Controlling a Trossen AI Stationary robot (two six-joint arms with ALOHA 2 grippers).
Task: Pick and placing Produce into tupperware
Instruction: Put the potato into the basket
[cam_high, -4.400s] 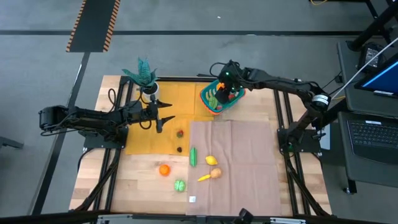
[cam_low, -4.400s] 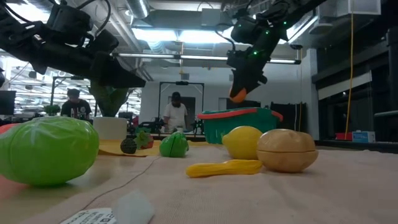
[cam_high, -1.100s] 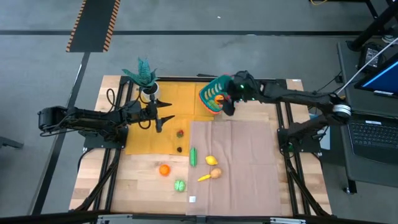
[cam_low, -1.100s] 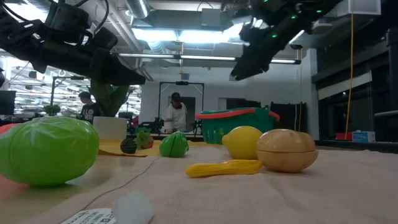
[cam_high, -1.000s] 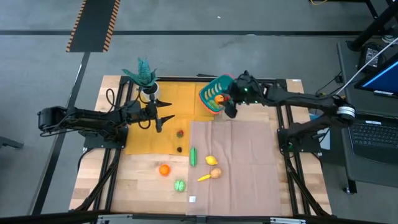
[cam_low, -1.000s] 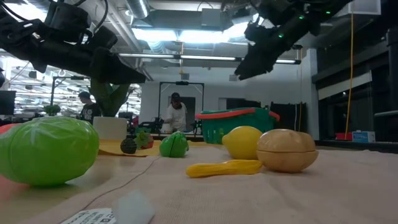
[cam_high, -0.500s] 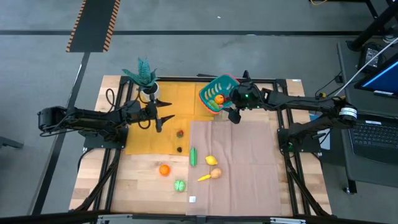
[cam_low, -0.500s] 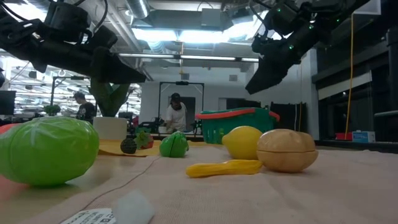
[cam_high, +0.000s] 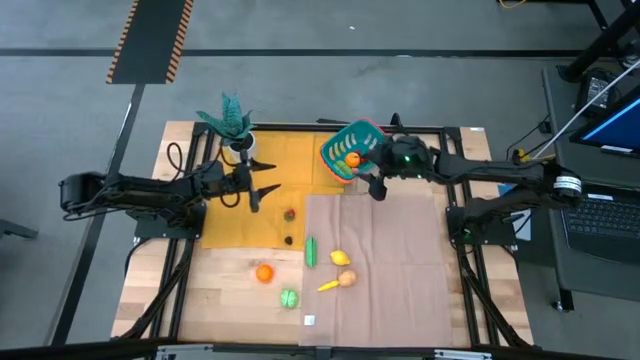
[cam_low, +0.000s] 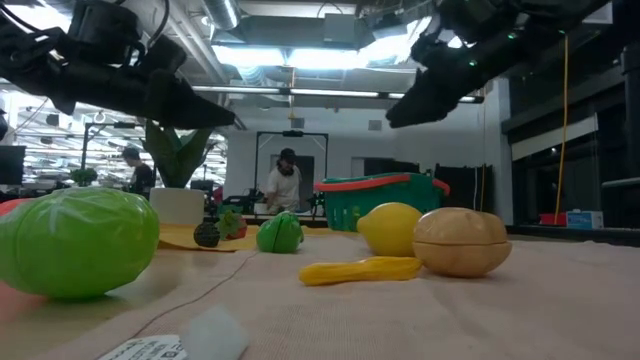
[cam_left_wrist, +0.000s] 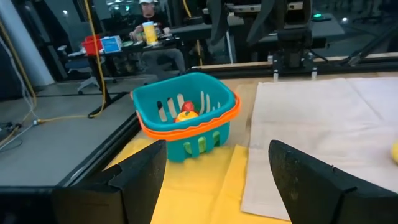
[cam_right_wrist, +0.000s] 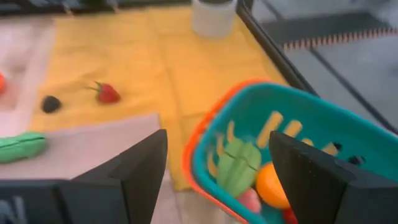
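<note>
wooden table (cam_high: 225, 300), yellow mat (cam_high: 270, 165), beige cloth (cam_high: 390, 265)

The tupperware (cam_high: 347, 156) sits at the table's far edge with produce (cam_right_wrist: 272, 184) in it. The potted plant (cam_high: 233, 125) stands to its left. More produce (cam_high: 342, 258) lies nearer, on the cloths (cam_high: 400, 270).

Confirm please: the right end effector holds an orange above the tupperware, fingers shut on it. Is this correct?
Not correct. The right wrist view shows the right end effector open and empty; the orange already lies inside the tupperware.
</note>
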